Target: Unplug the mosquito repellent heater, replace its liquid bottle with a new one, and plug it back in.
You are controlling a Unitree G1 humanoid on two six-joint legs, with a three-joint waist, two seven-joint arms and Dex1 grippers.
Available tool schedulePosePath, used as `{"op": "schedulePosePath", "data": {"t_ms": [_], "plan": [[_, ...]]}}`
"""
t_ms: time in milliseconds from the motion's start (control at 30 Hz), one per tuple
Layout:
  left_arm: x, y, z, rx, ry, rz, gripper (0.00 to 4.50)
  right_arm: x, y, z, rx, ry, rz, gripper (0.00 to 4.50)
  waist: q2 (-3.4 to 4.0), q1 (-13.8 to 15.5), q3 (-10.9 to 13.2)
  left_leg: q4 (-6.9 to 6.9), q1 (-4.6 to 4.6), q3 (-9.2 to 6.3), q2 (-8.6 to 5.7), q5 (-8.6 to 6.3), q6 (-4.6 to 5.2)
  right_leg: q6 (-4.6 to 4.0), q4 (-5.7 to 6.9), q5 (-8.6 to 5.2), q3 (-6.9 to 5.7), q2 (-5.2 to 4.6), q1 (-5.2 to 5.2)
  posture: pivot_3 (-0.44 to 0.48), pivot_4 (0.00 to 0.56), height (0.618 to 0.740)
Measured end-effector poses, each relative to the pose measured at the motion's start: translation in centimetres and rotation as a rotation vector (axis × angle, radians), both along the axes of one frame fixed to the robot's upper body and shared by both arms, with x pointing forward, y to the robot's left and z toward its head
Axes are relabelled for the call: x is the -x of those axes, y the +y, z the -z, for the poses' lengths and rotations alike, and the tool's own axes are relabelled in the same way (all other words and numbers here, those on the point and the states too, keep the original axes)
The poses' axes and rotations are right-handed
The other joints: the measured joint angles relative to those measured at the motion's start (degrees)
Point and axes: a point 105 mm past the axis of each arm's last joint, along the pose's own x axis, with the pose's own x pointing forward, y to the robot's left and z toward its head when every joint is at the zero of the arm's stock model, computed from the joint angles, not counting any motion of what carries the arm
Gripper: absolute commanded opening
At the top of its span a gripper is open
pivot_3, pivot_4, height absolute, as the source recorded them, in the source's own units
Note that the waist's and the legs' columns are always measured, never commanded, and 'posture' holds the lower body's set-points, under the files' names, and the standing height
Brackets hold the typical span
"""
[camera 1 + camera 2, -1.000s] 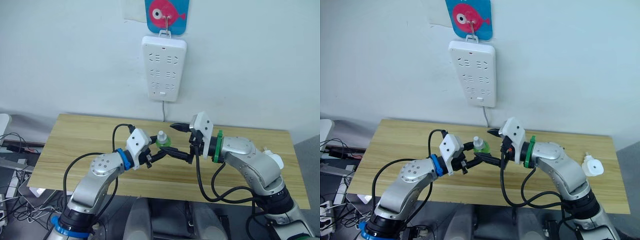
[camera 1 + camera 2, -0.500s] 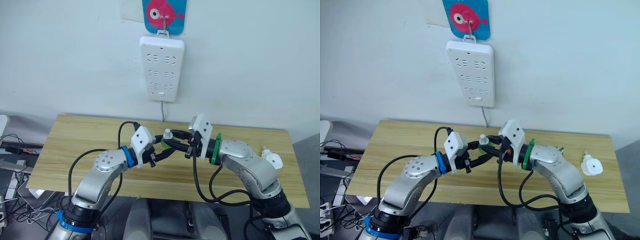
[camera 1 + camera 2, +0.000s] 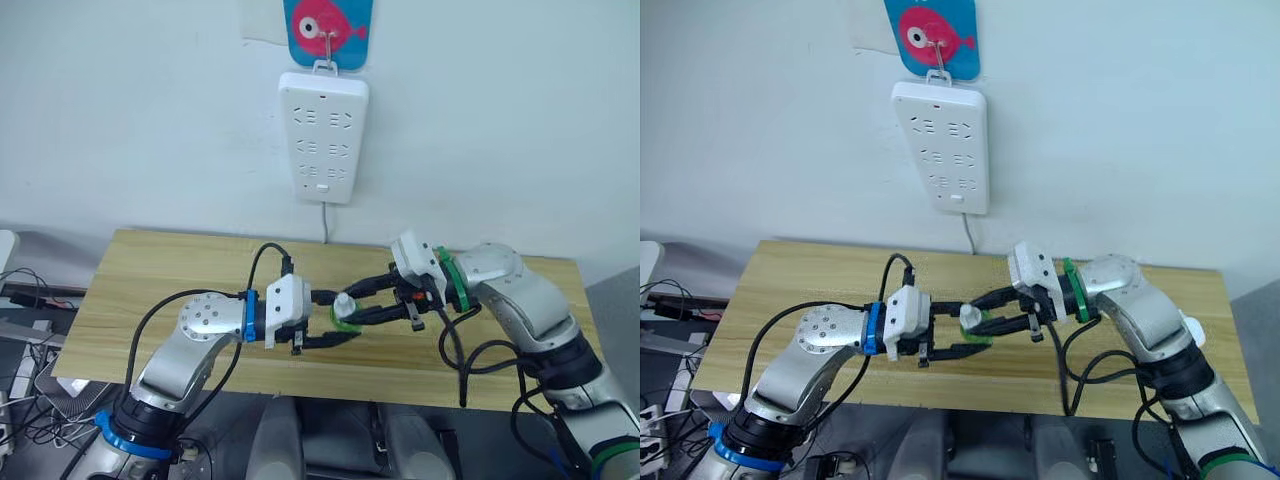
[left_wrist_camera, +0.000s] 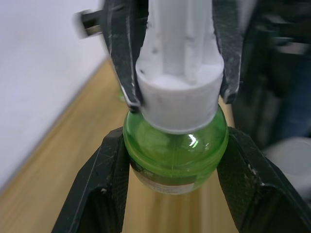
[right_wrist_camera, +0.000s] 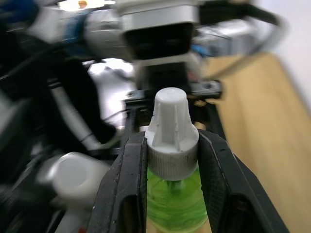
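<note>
Two grippers clamped one thing above the wooden table (image 3: 150, 270): the left gripper (image 3: 340, 325) pinched the green body of the new bottle (image 4: 176, 155), the right gripper (image 3: 368, 297) squeezed its white cap (image 5: 171, 131). A skewed twist could wrench the bottle loose and drop it. Half a second earlier the right gripper's fingers sat beside the cap, both arms nearer the wall
</note>
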Motion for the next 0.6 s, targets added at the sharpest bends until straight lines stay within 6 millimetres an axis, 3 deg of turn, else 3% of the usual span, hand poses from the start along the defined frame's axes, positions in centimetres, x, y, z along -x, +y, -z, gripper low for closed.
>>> {"op": "schedulePosePath", "data": {"t_ms": [100,300,433,600], "plan": [[0.6,-0.1,0.3,-0.021,0.009,0.050,2.20,0.1,-0.1,0.2,0.014,-0.026,-0.108,1.07,-0.01,0.0,0.0,0.02,0.00,-0.03,0.02,0.01,-0.01,0.00,0.07,0.00,-0.03,0.01,-0.01,-0.036,0.245,0.740],[-0.3,0.2,1.2,-0.034,0.039,0.005,2.20,0.5,0.4,-0.8,-0.024,-0.065,-0.166,3.08,-0.01,0.1,0.0,0.13,0.01,-0.05,0.02,0.02,-0.02,0.00,0.25,0.00,-0.03,-0.01,-0.02,-0.042,0.253,0.740],[-0.5,0.3,1.4,-0.030,0.042,-0.023,2.20,-0.6,-2.3,-0.9,0.011,-0.064,-0.038,4.45,-0.03,0.7,0.0,0.17,0.00,-0.04,-0.02,0.02,-0.02,0.00,0.23,0.00,-0.05,-0.08,0.04,-0.055,0.268,0.740],[-1.2,0.7,1.9,-0.035,0.051,-0.074,2.20,-0.9,-5.0,0.1,0.018,-0.044,0.266,4.45,-0.03,0.5,0.0,0.13,0.01,-0.05,0.01,0.01,-0.01,0.00,0.25,0.00,-0.06,-0.04,0.04,-0.062,0.273,0.740]]}}
